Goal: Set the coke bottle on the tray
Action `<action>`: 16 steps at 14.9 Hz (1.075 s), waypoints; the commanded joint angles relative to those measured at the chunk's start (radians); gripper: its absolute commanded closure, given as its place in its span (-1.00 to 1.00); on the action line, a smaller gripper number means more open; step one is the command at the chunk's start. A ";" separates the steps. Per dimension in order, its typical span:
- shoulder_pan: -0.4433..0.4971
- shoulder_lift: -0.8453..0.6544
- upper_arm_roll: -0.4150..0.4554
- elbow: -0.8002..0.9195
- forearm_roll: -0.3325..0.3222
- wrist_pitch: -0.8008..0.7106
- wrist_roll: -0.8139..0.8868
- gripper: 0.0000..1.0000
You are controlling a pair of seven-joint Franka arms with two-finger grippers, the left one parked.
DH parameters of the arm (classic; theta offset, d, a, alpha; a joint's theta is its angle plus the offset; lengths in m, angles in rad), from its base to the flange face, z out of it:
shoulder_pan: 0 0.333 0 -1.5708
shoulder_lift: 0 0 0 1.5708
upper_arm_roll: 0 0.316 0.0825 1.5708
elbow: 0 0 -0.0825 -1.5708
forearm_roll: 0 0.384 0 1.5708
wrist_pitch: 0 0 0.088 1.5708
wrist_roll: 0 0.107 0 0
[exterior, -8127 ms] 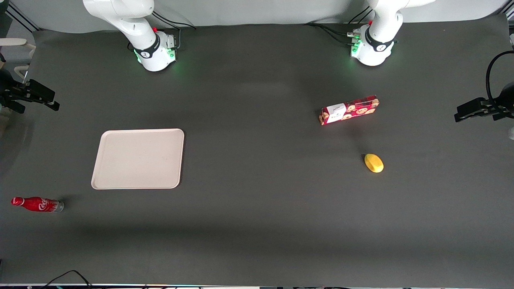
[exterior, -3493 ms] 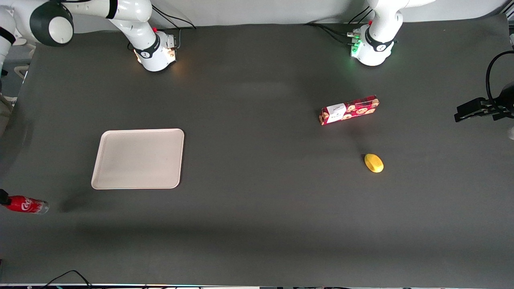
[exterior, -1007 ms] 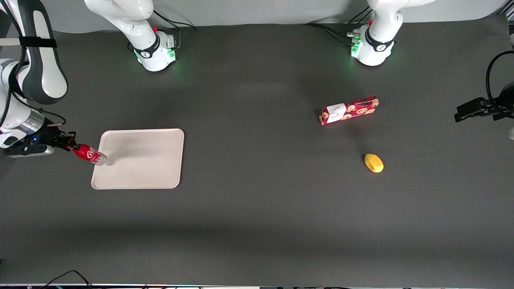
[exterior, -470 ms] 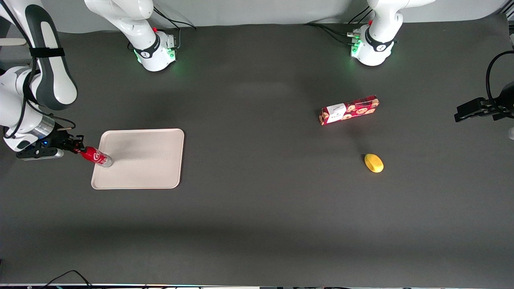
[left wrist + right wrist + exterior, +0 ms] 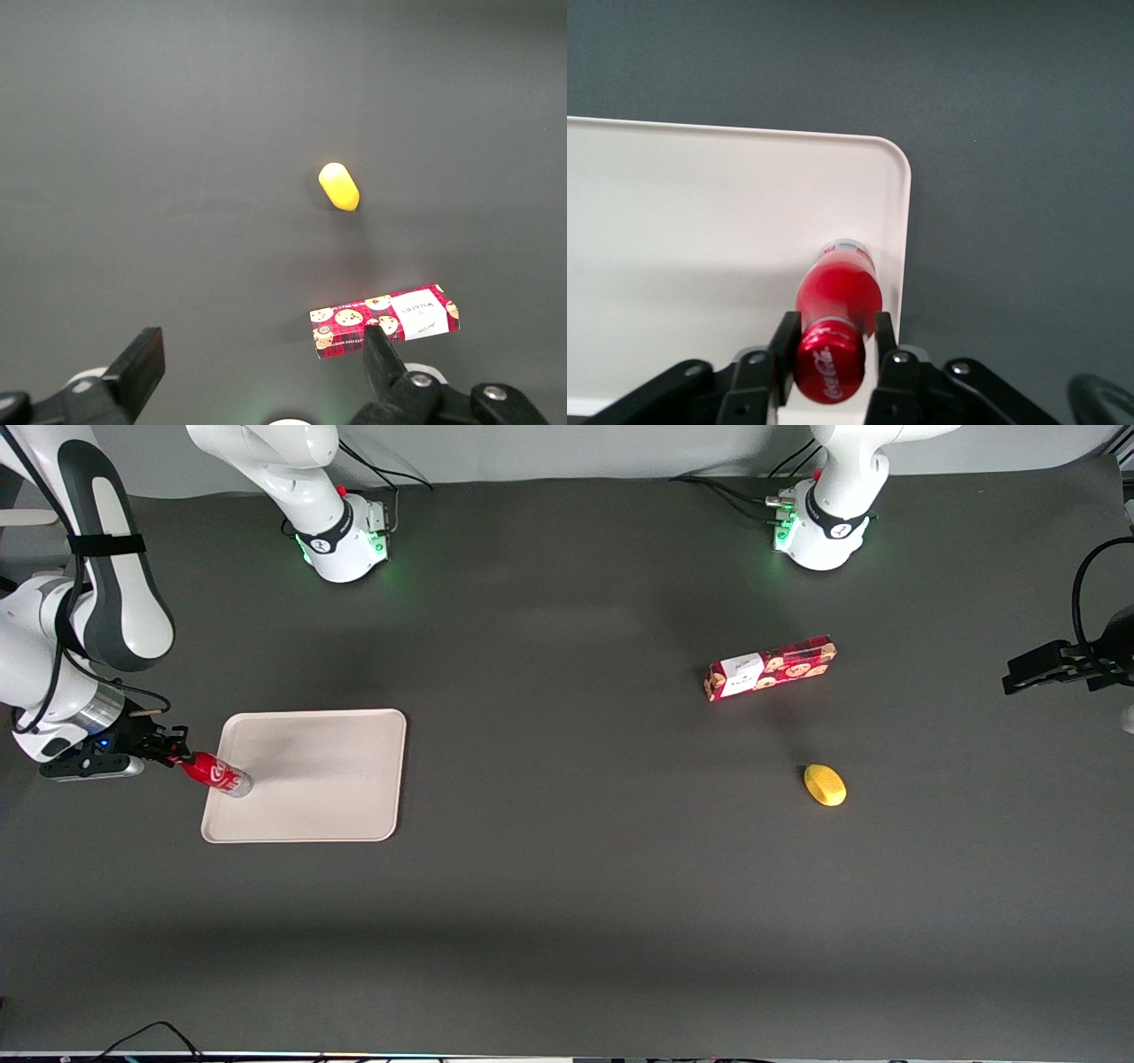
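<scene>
Letting go of the coke bottle (image 5: 215, 774) at its red cap end, the gripper (image 5: 174, 749) hung at the tray's (image 5: 310, 775) edge toward the working arm's end of the desk — jaws opening around the neck. The bottle tilted, silvery base down on the tray just inside its rim. Toward the parked arm's end lay a red cookie box (image 5: 770, 668) and — nearer the front camera — a yellow lemon-like object (image 5: 825, 785).
</scene>
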 commanded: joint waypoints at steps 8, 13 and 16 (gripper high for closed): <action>0.019 -0.080 0.004 0.029 0.033 -0.013 -0.026 -1.00; 0.042 -0.092 0.009 0.343 0.030 -0.439 0.047 -1.00; 0.042 -0.100 0.064 0.492 0.018 -0.622 0.142 -1.00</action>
